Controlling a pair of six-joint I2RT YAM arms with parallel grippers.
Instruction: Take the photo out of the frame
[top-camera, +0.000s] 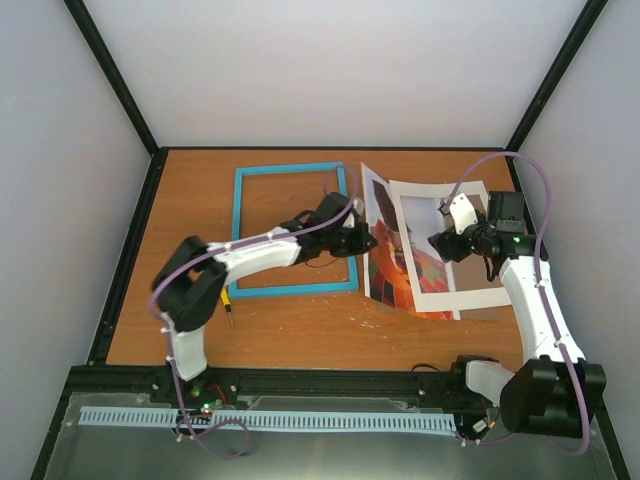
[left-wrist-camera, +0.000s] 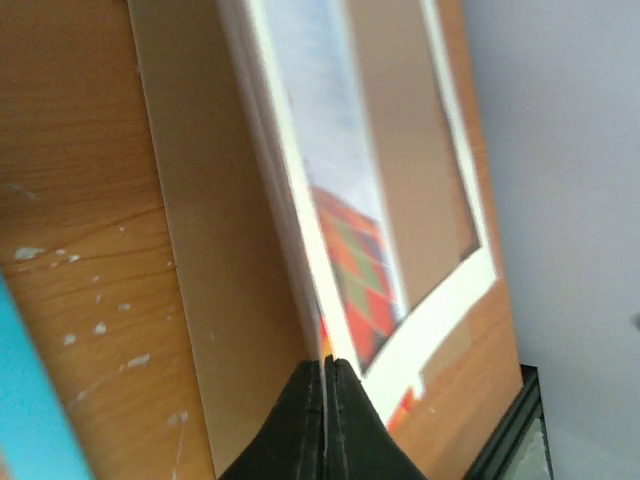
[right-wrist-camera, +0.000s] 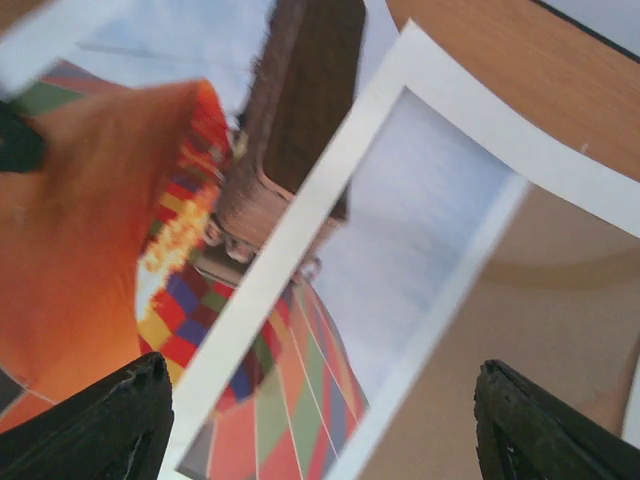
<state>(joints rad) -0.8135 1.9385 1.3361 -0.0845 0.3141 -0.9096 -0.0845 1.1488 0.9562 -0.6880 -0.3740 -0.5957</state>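
The light-blue frame (top-camera: 240, 232) lies flat left of centre, and bare table shows through its opening. The photo (top-camera: 388, 258), with orange and checkered colours, lies to its right. My left gripper (top-camera: 366, 240) is shut on the photo's left edge and holds that edge raised. In the left wrist view the black fingertips (left-wrist-camera: 310, 400) pinch the thin paper edge of the photo (left-wrist-camera: 352, 262). My right gripper (top-camera: 446, 243) is open above the photo's right part. In the right wrist view its fingers (right-wrist-camera: 100, 425) stand wide apart over the photo (right-wrist-camera: 95, 250).
A white mat border (top-camera: 470, 298) lies over the photo's right part, also in the right wrist view (right-wrist-camera: 300, 250). A brown backing board (left-wrist-camera: 205, 260) lies beneath. A yellow-handled screwdriver (top-camera: 227, 304) lies near the frame's near-left corner. Black rails edge the table.
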